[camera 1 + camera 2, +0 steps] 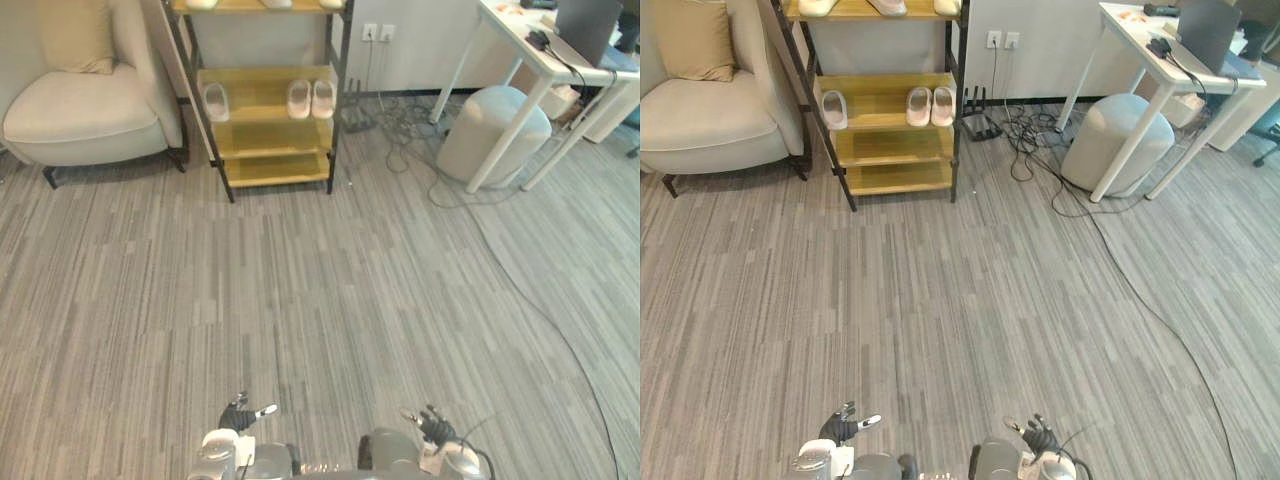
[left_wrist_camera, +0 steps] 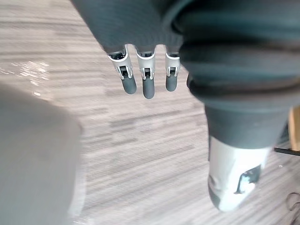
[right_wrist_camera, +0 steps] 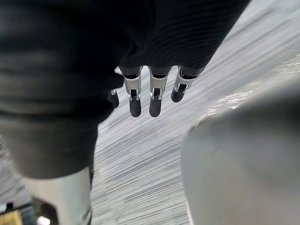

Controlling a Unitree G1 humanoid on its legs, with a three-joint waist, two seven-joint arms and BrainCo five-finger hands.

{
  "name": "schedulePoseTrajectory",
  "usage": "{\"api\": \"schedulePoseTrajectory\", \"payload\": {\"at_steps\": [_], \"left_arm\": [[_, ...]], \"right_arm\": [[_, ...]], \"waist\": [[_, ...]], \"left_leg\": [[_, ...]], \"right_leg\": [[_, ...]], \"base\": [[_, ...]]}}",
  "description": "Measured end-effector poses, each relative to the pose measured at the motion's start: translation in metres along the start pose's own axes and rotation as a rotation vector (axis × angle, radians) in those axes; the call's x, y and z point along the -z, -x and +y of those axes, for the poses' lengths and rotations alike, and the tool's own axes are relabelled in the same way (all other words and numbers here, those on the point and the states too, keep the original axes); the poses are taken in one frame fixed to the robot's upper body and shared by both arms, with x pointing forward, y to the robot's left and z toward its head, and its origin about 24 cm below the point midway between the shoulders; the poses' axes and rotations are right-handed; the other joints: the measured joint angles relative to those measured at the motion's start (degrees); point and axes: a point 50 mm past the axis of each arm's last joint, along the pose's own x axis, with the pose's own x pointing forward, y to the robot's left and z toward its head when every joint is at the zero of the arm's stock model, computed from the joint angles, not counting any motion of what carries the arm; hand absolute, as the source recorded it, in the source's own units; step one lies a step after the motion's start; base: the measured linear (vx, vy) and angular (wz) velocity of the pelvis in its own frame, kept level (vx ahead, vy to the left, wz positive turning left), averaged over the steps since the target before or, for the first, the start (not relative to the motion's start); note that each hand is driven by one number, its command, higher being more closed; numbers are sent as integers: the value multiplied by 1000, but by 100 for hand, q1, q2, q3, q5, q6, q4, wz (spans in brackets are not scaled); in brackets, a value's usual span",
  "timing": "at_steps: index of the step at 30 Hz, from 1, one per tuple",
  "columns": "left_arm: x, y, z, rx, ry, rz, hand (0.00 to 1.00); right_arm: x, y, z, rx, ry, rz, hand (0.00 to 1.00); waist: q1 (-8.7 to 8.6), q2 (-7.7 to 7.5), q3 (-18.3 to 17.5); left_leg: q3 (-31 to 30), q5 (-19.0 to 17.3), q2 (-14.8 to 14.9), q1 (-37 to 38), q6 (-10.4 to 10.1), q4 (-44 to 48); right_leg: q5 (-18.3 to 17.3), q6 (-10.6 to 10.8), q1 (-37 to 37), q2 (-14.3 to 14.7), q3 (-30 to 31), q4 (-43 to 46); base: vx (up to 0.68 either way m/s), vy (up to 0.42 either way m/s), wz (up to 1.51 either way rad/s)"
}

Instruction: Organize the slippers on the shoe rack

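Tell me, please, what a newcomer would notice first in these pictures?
The wooden shoe rack at the back, holding a pair of white slippers and a lone slipper on one shelf. Far from it, the left hand and right hand hang open and empty.

Far centre-left a shoe rack (image 1: 265, 138), armchair (image 1: 80, 110) left of it, single slipper (image 1: 216, 101) left and slipper pair (image 1: 300, 98) right on one shelf, stool (image 1: 495, 130) under table (image 1: 520, 50) far right
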Motion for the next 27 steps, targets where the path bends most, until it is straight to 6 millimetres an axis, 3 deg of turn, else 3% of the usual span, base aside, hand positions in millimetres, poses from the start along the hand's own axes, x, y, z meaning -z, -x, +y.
{"api": "schedulePoseTrajectory", "payload": {"at_steps": [1, 2, 3, 4, 5, 6, 7, 8, 9, 10, 12, 14, 15, 16, 17, 18, 19, 20, 21, 22, 23, 25, 27], "left_arm": [[1, 0, -1, 1, 6, 3, 0], [5, 2, 0, -1, 8, 14, 0], [6, 2, 0, -2, 9, 16, 0], [12, 4, 5, -18, 17, 28, 0], [12, 4, -4, -21, 71, 29, 0], [12, 4, -5, -23, 84, 28, 0], [12, 4, -9, -29, 136, 27, 0], [11, 4, -11, -29, 154, 24, 0], [7, 4, -9, -45, 192, 9, 0], [2, 3, -6, -52, 198, -14, 0], [-3, 2, -5, -52, 198, -38, 0], [-8, 2, -5, -51, 211, -58, 0], [-12, 1, -7, -41, 214, -75, 0], [-13, 0, -9, -36, 210, -77, 0], [-13, 0, -10, -32, 205, -77, 0], [-13, 0, -11, -26, 196, -77, 0], [-8, 2, -8, -33, 194, -61, 0], [-5, 2, -5, -40, 188, -51, 0], [-5, 2, -1, -48, 181, -50, 0], [-1, 2, 5, -63, 172, -30, 0], [0, 2, 6, -63, 170, -28, 0], [1, 1, 12, -57, 108, -10, 0], [5, 2, 13, -58, 99, 14, 0]], "right_arm": [[-6, -1, 0, -2, 1, -22, 0], [-3, 0, -2, 3, 5, -16, 0], [-2, 0, -3, 5, 4, -12, 0], [4, 2, -6, 14, -4, 7, 0], [-3, 0, -9, 22, 1, -14, 0], [-3, 1, -9, 23, 0, -15, 0], [-3, 1, -9, 22, -9, -17, 0], [-3, 1, -8, 20, -11, -21, 0], [-7, 1, -8, 19, -7, -34, 0], [-4, 2, -7, 24, -13, -28, 0], [2, 4, -5, 29, -19, -16, 0], [3, 4, -5, 30, -23, -11, 0], [1, 2, -3, 29, -30, -7, 0], [2, 1, -4, 32, -31, 4, 0], [2, 1, -5, 33, -30, 8, 0], [3, 1, -6, 37, -27, 15, 0], [5, 1, -5, 35, -17, 31, 0], [7, 1, -4, 32, -17, 37, 0], [8, 1, -1, 26, -19, 43, 0], [9, 1, 2, 16, -22, 45, 0], [10, 2, 2, 17, -22, 46, 0], [16, 4, 1, 19, -17, 60, 0], [19, 5, 0, 20, -25, 64, 0]], "waist": [[-77, 36, 7], [-99, 1, -3], [-93, -17, -13], [-119, -200, -108], [-100, 148, -114], [-106, 158, -127], [-105, 300, -86], [-118, 357, -65], [-73, 385, 28], [-53, 385, 63], [-17, 232, 129], [11, 226, 127], [73, 215, 125], [99, 216, 120], [114, 222, 117], [175, 251, 101], [317, 216, 38], [298, 187, 11], [292, 152, -16], [255, 33, -27], [256, 24, -35], [170, -205, -44], [128, -215, -29]], "left_leg": [[-137, -16, 79, 115, -41, -80], [-238, -126, 85, 229, -289, -60], [-282, -170, 85, 276, -356, -43], [-465, -422, 42, 458, -664, 131], [-607, -423, 362, 341, -773, 641], [-629, -387, 389, 230, -832, 890], [-628, -192, 584, -203, -854, 1995], [-599, -24, 675, -430, -829, 2481], [-444, 313, 998, -968, -774, 3692], [-145, 207, 1228, -1246, -836, 4380], [166, -3, 1273, -1595, -846, 4497], [426, -161, 1152, -1988, -774, 3944], [643, -126, 748, -2257, -722, 2495], [690, 96, 531, -2323, -673, 1624], [687, 194, 471, -2347, -672, 1365], [644, 629, 328, -2397, -601, 604], [514, 1353, 174, -2318, -445, 368], [448, 1445, 121, -2351, -208, 496], [467, 1310, 70, -2399, -124, 671], [527, 905, 19, -2364, -65, 983], [530, 824, 8, -2313, -59, 1020], [448, 442, -298, -1649, -1, 828], [359, 276, -381, -1275, -4, 762]], "right_leg": [[398, -26, -195, 198, 290, -1111], [1287, -57, -192, 259, 576, -2137], [1506, -88, -193, 258, 616, -2229], [2102, -199, -179, 204, 749, -2136], [1889, -341, -130, 383, 458, -1788], [1780, -349, -75, 394, 396, -1800], [1496, -437, 157, 475, 229, -1866], [1436, -485, 276, 532, 196, -1921], [1309, -600, 666, 636, 123, -2109], [1178, -670, 1120, 682, 97, -2302], [1076, -697, 1697, 666, 62, -2614], [1074, -685, 2111, 647, 67, -3003], [1055, -590, 2378, 528, 98, -3306], [1022, -536, 2483, 468, 122, -3419], [1003, -509, 2509, 461, 132, -3447], [955, -434, 2591, 450, 171, -3571], [768, -244, 2746, 406, 366, -3582], [635, -161, 2770, 366, 403, -3509], [528, -114, 2751, 290, 418, -3401], [334, 176, 2496, 146, 482, -2555], [289, 248, 2357, 125, 524, -2173], [457, 714, 1387, -200, 641, 653], [411, 621, 1091, -269, 590, 1519]], "base": [[516, -148, 56], [516, -148, 59], [536, -218, 76], [557, -263, 65], [557, -263, 67], [639, -285, 45], [401, -188, 37], [569, -261, 38], [437, -187, 26], [431, -174, 20], [381, -145, 13], [390, -66, 2], [416, 38, -7], [343, 46, -9], [289, 99, -9], [404, 152, -40], [644, 218, -41], [491, 157, -36], [514, 141, -2], [367, 105, 1], [561, 180, 0], [579, 207, 28], [449, 104, 34]]}}
